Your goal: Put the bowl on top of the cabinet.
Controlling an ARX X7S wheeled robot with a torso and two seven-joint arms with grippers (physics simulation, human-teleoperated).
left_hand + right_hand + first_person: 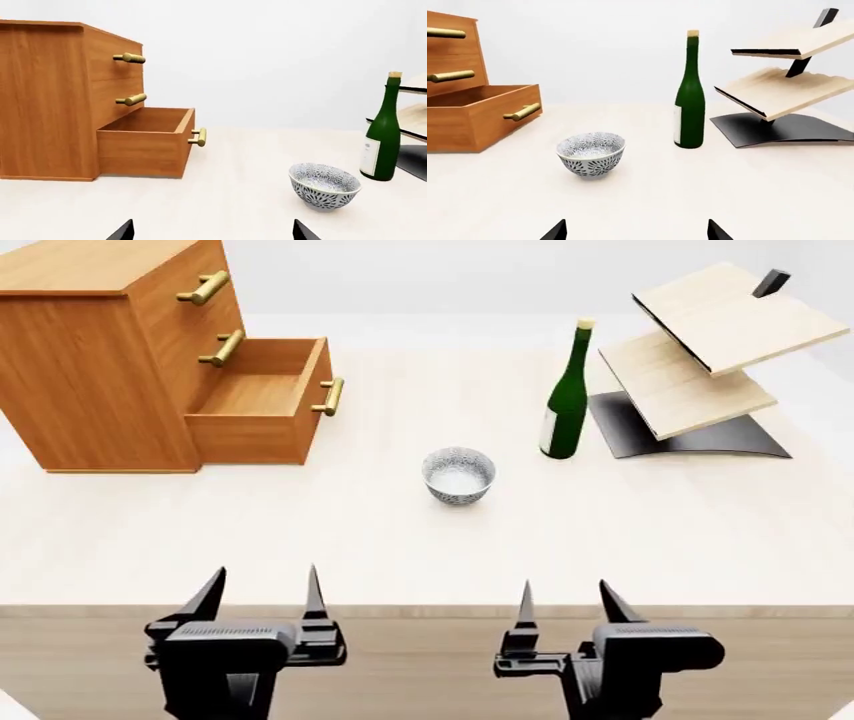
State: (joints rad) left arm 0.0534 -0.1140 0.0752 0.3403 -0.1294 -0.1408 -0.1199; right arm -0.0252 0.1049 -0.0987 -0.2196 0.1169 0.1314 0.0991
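The bowl [459, 475], white with a dense dark leaf pattern, stands upright near the middle of the pale table, free of both grippers; it also shows in the left wrist view [325, 186] and the right wrist view [591, 153]. The cabinet [100, 355], orange-brown with brass handles, stands at the far left with its bottom drawer [262, 400] pulled out and its flat top bare. My left gripper [262, 592] and right gripper [566, 602] hover at the table's near edge, both open and holding nothing, well short of the bowl.
A green wine bottle [567, 395] stands upright to the right of the bowl. Behind it, a pale tilted shelf rack [701, 350] on a black base fills the far right. The table's front edge [427, 611] runs just under the grippers.
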